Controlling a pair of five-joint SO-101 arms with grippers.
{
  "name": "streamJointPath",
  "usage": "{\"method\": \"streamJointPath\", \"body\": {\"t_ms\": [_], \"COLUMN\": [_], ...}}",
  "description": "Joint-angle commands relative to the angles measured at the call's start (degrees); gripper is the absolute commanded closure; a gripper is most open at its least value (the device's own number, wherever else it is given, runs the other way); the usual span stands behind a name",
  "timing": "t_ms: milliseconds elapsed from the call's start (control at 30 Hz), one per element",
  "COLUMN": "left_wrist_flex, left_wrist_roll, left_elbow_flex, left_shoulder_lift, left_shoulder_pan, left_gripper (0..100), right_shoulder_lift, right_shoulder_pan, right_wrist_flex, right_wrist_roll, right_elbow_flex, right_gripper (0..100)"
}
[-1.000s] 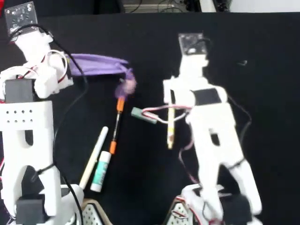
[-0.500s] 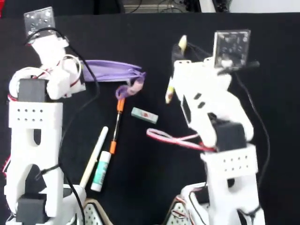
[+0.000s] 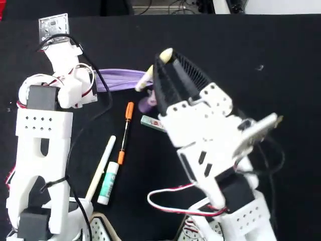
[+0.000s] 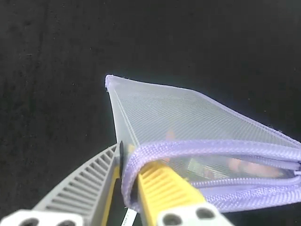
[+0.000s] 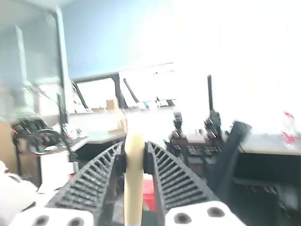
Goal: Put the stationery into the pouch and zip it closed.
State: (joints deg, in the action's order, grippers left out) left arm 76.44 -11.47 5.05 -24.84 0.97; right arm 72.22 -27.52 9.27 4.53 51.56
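Black bench (image 3: 281,75). A bright room with windows and desks lies behind, seen in the right wrist view.

- Left end effector (image 4: 129,162): yellow and grey fingers clamped on the zip edge of the purple mesh pouch (image 4: 188,117). The pouch is held toward the far-left part of the bench, and its zip is not closed.
- Right end effector (image 3: 161,63): black fingers clamped on a cream pencil (image 3: 144,82) and tilted upward over the bench centre. The pencil's lower end is just beside the pouch's free end.
- Lying on the bench:
  - Orange pen (image 3: 124,135), near the centre.
  - Green eraser (image 3: 149,121), beside the right arm.
  - White marker (image 3: 108,183) and cream stick (image 3: 100,168), side by side toward the near-left edge.
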Motion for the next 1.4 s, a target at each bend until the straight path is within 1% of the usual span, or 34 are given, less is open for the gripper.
{"method": "streamJointPath", "body": {"t_ms": [0,100,267,467,633,800,833,867,900,1000,1033,1100,1167,1367], "left_wrist_flex": [-0.2,-0.2,-0.2,-0.2,-0.2,-0.2,-0.2,-0.2,-0.2,-0.2,-0.2,-0.2,-1.1,-3.3], "left_wrist_roll": [-0.7,-0.7,-0.7,-1.0,-1.0,-1.0,-1.0,-1.0,-1.0,-1.0,-1.0,-1.1,-1.1,-1.0], "left_elbow_flex": [-0.5,-0.4,-0.3,-0.3,-0.2,-0.4,-0.5,-0.5,-0.5,-0.5,-0.4,-0.5,-0.3,-0.4], "left_shoulder_lift": [-0.6,-0.6,-0.2,-0.7,-0.7,-0.4,-0.3,-0.2,-0.2,-0.2,-0.2,-0.2,-0.2,-0.2], "left_shoulder_pan": [-0.8,-0.9,-0.8,-0.9,-0.5,-0.5,-0.5,-0.5,-0.5,-0.4,-0.3,0.8,2.5,10.3], "left_gripper": [97,97,97,97,97,97,97,97,97,97,97,97,97,97], "right_shoulder_lift": [2.4,1.8,-2.1,-12.5,-17.5,-18.3,-18.3,-18.3,-18.2,-18.0,-17.9,-17.8,-16.7,-7.1], "right_shoulder_pan": [-2.5,-3.8,-4.1,-4.0,-5.1,-7.7,-8.4,-9.2,-9.8,-11.0,-11.3,-11.3,-11.1,-11.1], "right_wrist_flex": [-13.6,-17.8,-19.0,-30.7,-36.0,-36.0,-36.0,-35.9,-35.9,-31.6,-29.0,-22.6,-15.8,6.3], "right_wrist_roll": [-0.4,-0.4,-0.4,-0.8,-7.3,-8.4,-8.4,-8.4,-8.3,-8.3,-8.4,-8.3,-8.4,-8.0], "right_elbow_flex": [6.6,8.2,8.6,11.8,14.5,18.2,18.9,19.2,19.6,18.9,18.0,15.0,11.7,2.4], "right_gripper": [98.8,98.8,98.8,98.8,98.8,98.5,97.2,93.7,88.1,70.5,67.5,67.5,69.8,72.6]}}
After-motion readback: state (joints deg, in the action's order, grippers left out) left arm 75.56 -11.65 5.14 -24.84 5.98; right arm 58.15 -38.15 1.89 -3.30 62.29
